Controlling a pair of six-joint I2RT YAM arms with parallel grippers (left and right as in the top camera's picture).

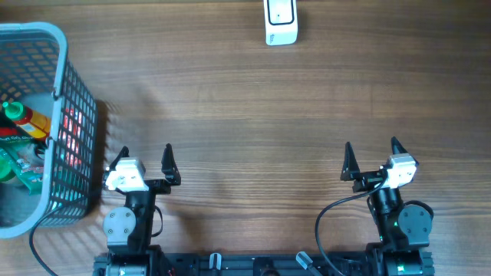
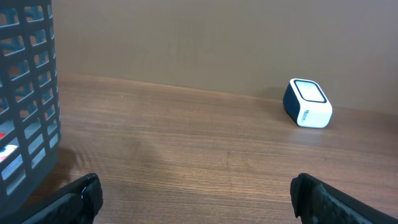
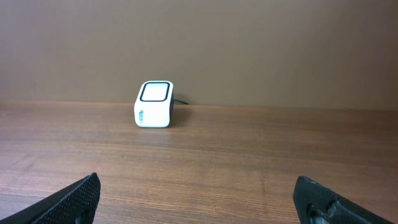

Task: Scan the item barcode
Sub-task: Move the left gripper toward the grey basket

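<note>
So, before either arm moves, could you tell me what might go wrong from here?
1. The items lie crowded inside the basket. The open left gripper could catch the mesh wall or pinch two at once.
2. The scanner sits far off at the back edge of the table. A carried item might bump it, or arrive with its barcode turned away.
</note>
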